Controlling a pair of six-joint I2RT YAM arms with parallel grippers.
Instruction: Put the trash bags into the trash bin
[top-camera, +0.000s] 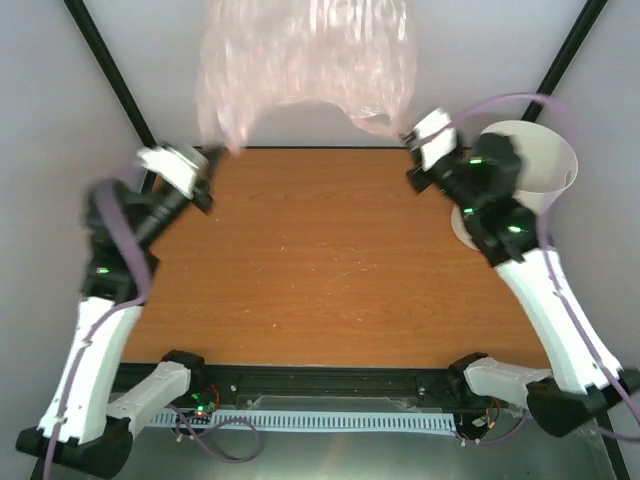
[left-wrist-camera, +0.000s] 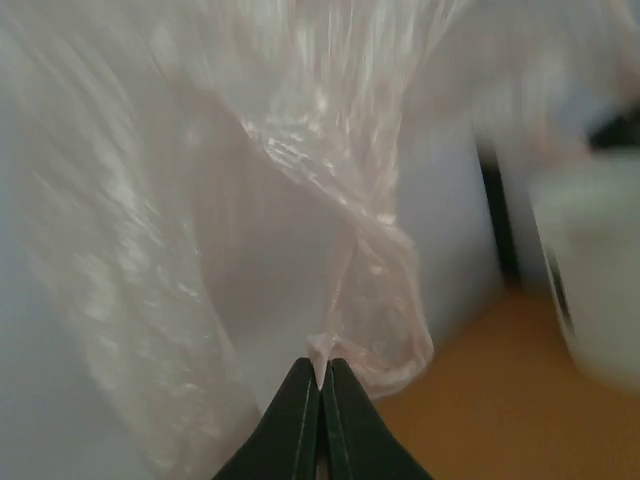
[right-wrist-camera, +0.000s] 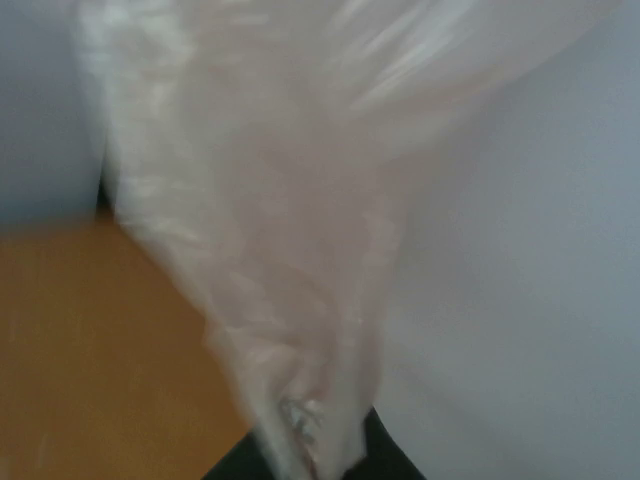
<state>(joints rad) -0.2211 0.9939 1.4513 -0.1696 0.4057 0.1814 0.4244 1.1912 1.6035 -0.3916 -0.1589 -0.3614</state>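
The pale pink translucent trash bag (top-camera: 305, 55) hangs spread in the air above the table's far edge, stretched between both grippers. My left gripper (top-camera: 218, 155) is shut on its lower left corner; in the left wrist view a pinch of the bag (left-wrist-camera: 300, 150) sticks up between the closed black tips of the left gripper (left-wrist-camera: 320, 375). My right gripper (top-camera: 408, 135) is shut on the lower right part; in the right wrist view the bag (right-wrist-camera: 270, 200) gathers down into the right gripper (right-wrist-camera: 320, 460). The white trash bin (top-camera: 545, 160) stands at the far right behind the right arm, and shows blurred (left-wrist-camera: 600, 270) in the left wrist view.
The wooden table (top-camera: 320, 260) lies below the raised bag. Black frame posts (top-camera: 110, 70) rise at both back corners against grey walls. The right arm's wrist (top-camera: 505, 225) is close in front of the bin.
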